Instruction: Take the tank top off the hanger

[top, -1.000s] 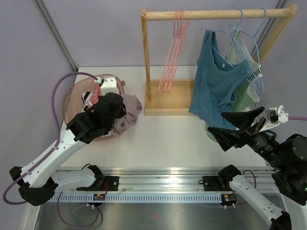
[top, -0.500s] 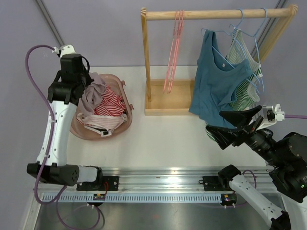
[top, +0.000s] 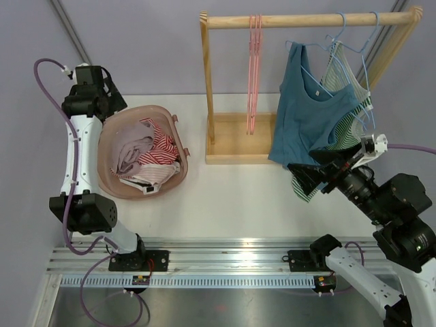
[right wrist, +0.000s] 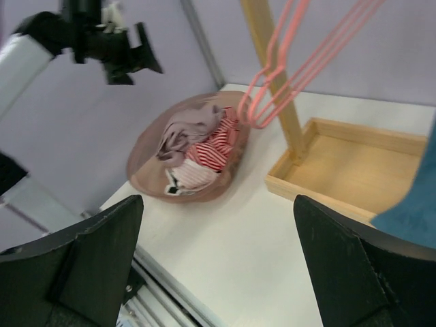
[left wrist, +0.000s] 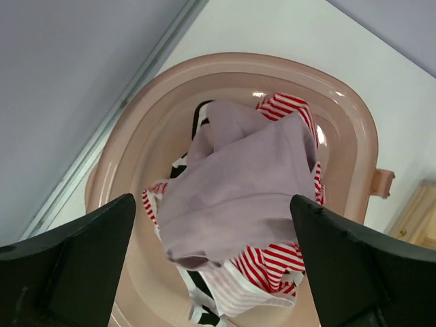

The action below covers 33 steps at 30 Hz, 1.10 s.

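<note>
On hanger (top: 339, 34), tank top (top: 310, 122) vertical, hem down

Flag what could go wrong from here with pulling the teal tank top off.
1. The right claw sits open in front of and to one side of the teal tank top, with the striped top right behind it; closing on the hem could pinch both.
2. The teal straps appear to be looped over the blue hanger; a pull from the hem may drag the hanger along or off the wooden rail instead of freeing the top.
</note>
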Available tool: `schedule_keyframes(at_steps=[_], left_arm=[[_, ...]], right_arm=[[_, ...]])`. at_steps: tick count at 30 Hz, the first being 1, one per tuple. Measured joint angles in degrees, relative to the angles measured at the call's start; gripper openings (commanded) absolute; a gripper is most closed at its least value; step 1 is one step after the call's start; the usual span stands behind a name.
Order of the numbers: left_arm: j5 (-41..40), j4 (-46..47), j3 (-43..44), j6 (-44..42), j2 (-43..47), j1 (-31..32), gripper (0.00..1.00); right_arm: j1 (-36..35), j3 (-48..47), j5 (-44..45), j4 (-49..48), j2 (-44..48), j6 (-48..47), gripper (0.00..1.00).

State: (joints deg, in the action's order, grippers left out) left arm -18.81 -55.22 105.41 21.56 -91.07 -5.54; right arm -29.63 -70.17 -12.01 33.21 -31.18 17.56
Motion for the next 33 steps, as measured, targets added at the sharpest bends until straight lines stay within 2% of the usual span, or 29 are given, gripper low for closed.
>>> schedule_keyframes(at_steps=[4,7,14,19,27,33], left_arm=[[1.11,-0.61,0.07,0.09,1.38,-0.28,0.99],[4.33,-0.2,-2.14,0.04,5.57,0.57,0.99],[9.97,1.97,-14.62,-0.28,23.06,9.84,0.99],[11.15,3.41,-28.41,-0.63,36.59,14.8,0.99],[17.16,5.38,-45.27,-2.34,48.74,17.42,0.99],[25.05,9.2,-53.16,-3.89,55.49,17.66,0.99]], right_arm=[[0.0,-2.36,9.53,3.82,-4.07,1.09,0.99],[0.0,-5.53,15.91,7.32,-7.89,1.16,1.0],[0.0,-13.29,29.31,12.55,-13.53,-1.31,0.99],[0.0,-21.24,37.59,15.54,-19.15,-5.97,0.99],[0.0,-24.26,47.23,15.5,-28.33,-14.91,1.0],[1.25,-32.33,48.0,14.88,-37.35,-22.47,0.99]])
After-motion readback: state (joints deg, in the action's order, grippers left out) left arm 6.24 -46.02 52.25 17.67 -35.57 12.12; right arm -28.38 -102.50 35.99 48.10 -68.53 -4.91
